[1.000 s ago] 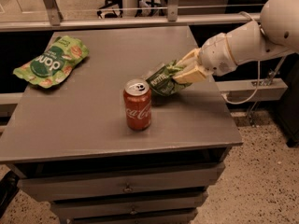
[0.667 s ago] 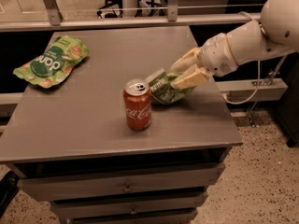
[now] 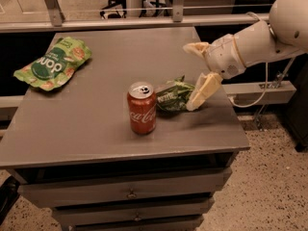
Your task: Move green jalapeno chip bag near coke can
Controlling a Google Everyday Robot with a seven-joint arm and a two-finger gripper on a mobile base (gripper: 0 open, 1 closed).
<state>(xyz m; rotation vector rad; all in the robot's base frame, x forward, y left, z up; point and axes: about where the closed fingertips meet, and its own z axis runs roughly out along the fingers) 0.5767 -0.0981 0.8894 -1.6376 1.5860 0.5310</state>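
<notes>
Camera view, single frame.

- Green jalapeno chip bag (image 3: pixel 172 96): lying on the grey surface (image 3: pixel 86 129), just right of the coke can (image 3: pixel 142 109). Bag and can look to be touching or nearly so; I cannot tell which. White lettering on the dark label band faces the camera.
- Coke can: upright near the middle front of the surface, silver top visible.
- Gripper (image 3: pixel 190 77): to the right of the bag, above the right part of the surface, on the white arm (image 3: pixel 255 42) reaching in from the right.
- Fingers: spread wide, nothing held. The upper finger (image 3: pixel 195 47) is raised clear of the bag. The lower finger (image 3: pixel 204 89) slants down, its tip at the bag's right edge; contact there cannot be told.
- Larger bright green bag (image 3: pixel 53 64): flat at the far left corner, well apart from the can.
- Drawers (image 3: pixel 130 194) below the surface, closed.
</notes>
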